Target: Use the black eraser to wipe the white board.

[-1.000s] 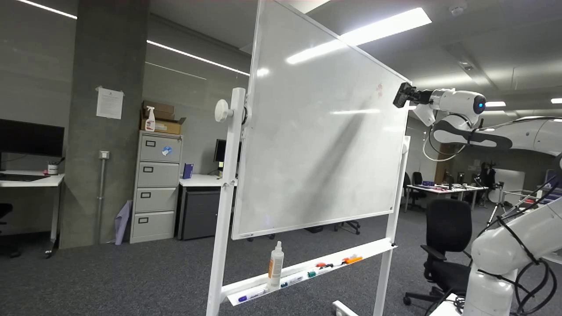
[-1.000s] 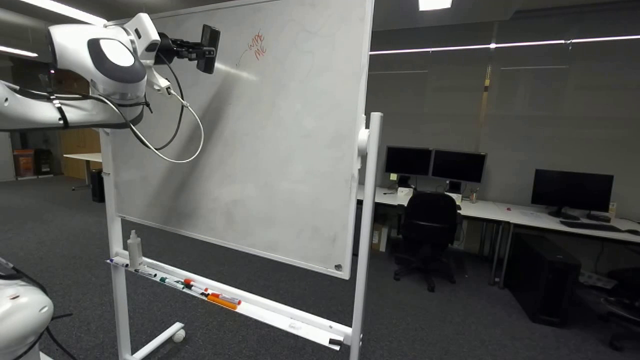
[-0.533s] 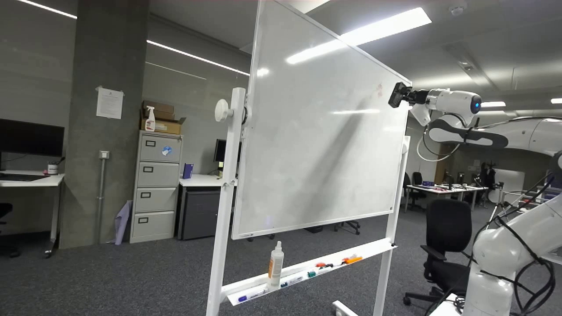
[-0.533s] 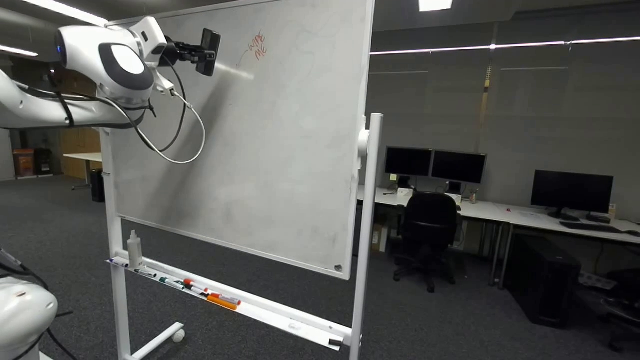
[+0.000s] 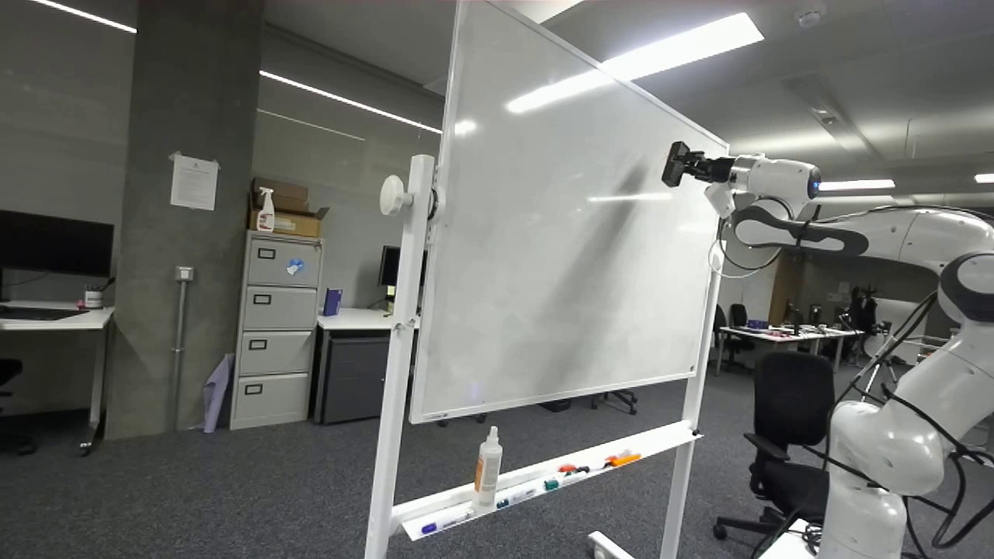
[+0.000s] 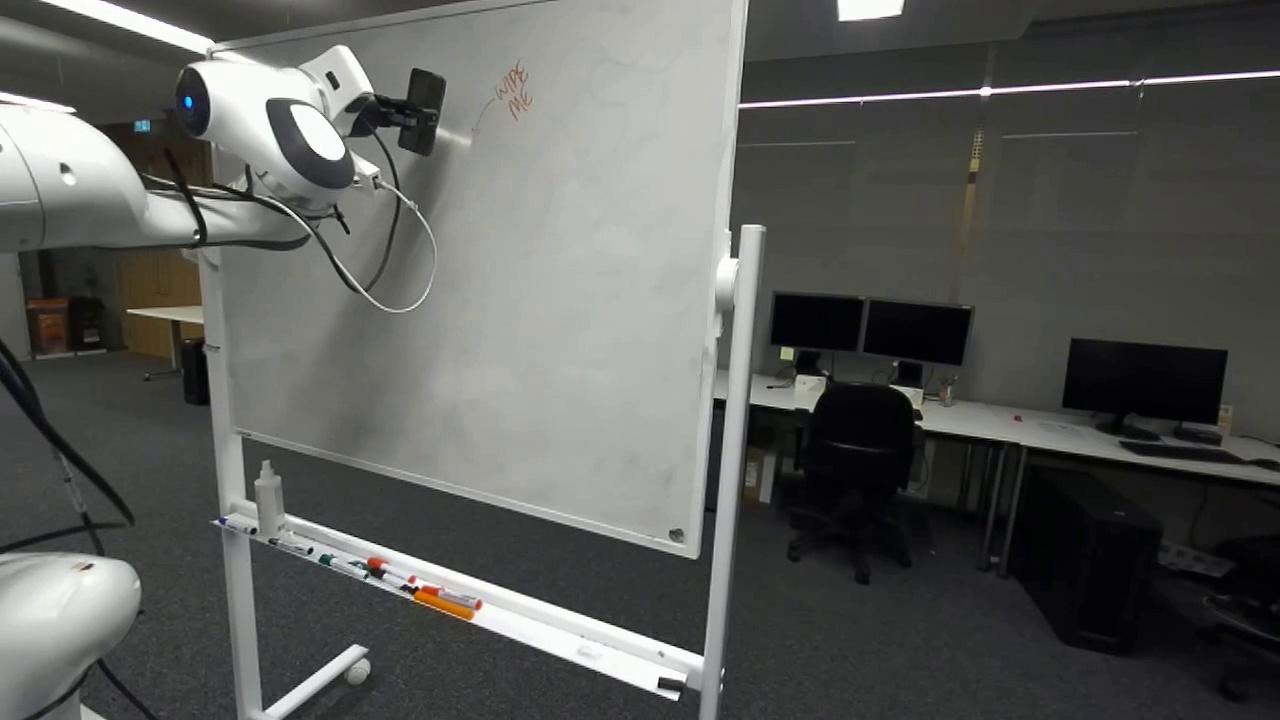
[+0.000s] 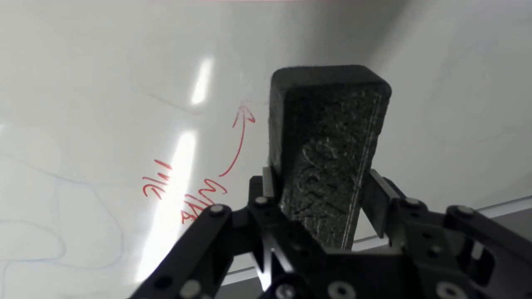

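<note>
The white board (image 5: 528, 279) stands on its rolling stand; it also shows in an exterior view (image 6: 560, 350) and fills the wrist view (image 7: 83, 74). My gripper (image 7: 322, 182) is shut on the black eraser (image 7: 328, 137), with one finger on each side. The eraser also shows in both exterior views (image 5: 674, 163) (image 6: 424, 108), tilted, near the upper board. It appears a short way off the surface, its shadow separate. Red writing (image 6: 514, 92) and a red arrow (image 7: 242, 139) are on the board beside the eraser. In an exterior view, the eraser and gripper hide the writing.
The tray (image 6: 580, 648) below the board holds a white bottle (image 5: 487, 473), several markers (image 6: 345, 567) and a small black item (image 6: 671, 686). The stand's posts (image 5: 400, 341) flank the board. A black office chair (image 5: 792, 435) stands near the arm's base. Cables hang from the arm (image 6: 410, 270).
My gripper has moved with the eraser closer to the board, and the arm has reached forward. The eraser stays held. The red writing is unchanged.
</note>
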`<move>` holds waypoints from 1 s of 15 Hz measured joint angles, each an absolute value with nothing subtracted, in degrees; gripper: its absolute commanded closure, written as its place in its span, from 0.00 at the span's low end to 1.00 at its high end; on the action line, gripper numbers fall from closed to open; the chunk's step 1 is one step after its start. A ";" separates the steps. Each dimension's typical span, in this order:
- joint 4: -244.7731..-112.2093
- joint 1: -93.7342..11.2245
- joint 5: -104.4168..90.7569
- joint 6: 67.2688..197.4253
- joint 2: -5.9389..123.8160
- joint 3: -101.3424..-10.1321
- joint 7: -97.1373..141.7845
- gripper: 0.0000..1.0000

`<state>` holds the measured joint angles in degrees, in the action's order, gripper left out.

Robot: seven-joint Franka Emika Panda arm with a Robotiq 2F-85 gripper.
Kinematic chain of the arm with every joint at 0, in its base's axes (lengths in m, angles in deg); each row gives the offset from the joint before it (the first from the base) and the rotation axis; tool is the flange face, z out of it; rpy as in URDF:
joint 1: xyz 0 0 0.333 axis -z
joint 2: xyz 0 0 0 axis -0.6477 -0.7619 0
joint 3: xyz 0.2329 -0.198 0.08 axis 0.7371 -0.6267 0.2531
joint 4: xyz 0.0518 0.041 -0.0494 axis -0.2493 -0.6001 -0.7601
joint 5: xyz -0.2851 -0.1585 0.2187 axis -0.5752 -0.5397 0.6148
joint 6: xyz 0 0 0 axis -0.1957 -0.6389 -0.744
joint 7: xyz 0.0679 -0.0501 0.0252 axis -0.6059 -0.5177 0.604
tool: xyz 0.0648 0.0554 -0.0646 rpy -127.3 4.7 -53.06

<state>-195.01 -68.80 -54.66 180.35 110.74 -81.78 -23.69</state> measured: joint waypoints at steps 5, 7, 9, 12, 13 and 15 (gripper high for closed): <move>-187.73 -73.95 -54.66 180.35 108.22 -87.31 -21.92 0.70; -185.34 -77.18 -54.66 180.33 107.24 -89.67 -20.58 0.70; -183.39 -80.66 -54.66 180.29 106.29 -91.94 -19.08 0.70; -181.45 -85.33 -54.66 180.16 105.14 -95.01 -17.36 0.70; -180.88 -86.61 -54.66 180.12 104.73 -95.98 -16.98 0.70; -180.09 -88.63 -54.66 180.11 103.92 -97.69 -16.54 0.70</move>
